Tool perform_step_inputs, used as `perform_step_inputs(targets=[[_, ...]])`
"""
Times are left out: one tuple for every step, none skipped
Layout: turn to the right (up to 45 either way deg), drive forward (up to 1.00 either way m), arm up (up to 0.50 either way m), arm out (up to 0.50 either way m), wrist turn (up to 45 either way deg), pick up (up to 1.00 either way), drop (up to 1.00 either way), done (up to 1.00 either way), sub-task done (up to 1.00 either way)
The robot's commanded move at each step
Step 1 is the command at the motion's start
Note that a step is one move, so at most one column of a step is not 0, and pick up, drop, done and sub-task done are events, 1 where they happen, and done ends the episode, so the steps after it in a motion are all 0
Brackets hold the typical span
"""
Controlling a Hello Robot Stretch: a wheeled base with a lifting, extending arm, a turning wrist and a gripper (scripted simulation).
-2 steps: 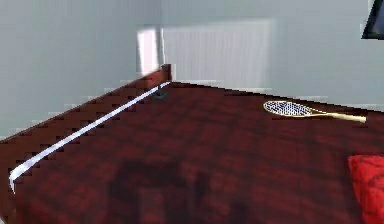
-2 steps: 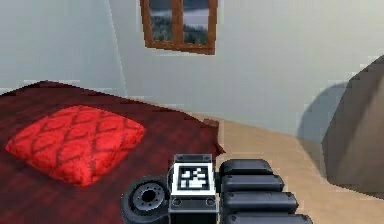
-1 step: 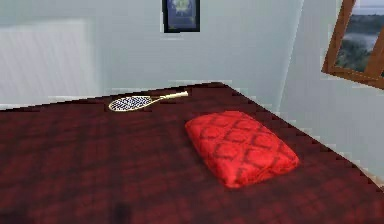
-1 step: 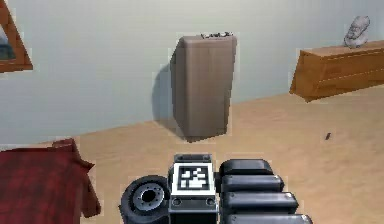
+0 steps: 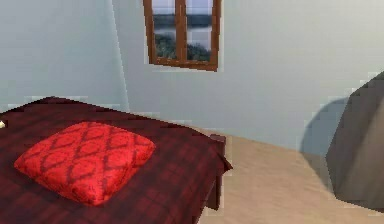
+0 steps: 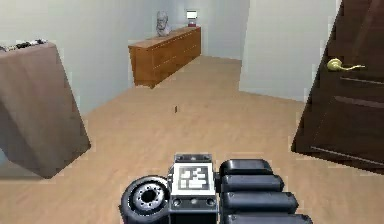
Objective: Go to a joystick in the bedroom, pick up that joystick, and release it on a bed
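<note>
Red cushion (image 5: 85,160) on maroon bed (image 5: 180,150)

Cloth-covered bed (image 5: 176,150), wooden dresser (image 6: 165,52), glossy brass door handle (image 6: 343,64).

Both my views are bright and evenly lit. In the forward view, daylight shows through the window (image 5: 182,30). The pale wall (image 5: 270,70) carries a soft grey shadow low at the right. The red pillow (image 5: 85,160) is lit from above; the bed (image 5: 175,150) reads dark. In the arm side view, the floor (image 6: 200,120) is bright, without glare. The door (image 6: 345,100) leans at the right edge, in the picture only.
</note>
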Motion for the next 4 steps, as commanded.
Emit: perform_step_inputs(targets=[[6.0,0.00,0.00,0.00,0.0,0.00,0.00,0.00,0.00],[-45.0,0.00,0.00,0.00,0.0,0.00,0.00,0.00,0.00],[-45.0,0.00,0.00,0.00,0.0,0.00,0.00,0.00,0.00],[-45.0,0.00,0.00,0.00,0.0,0.00,0.00,0.00,0.00]])
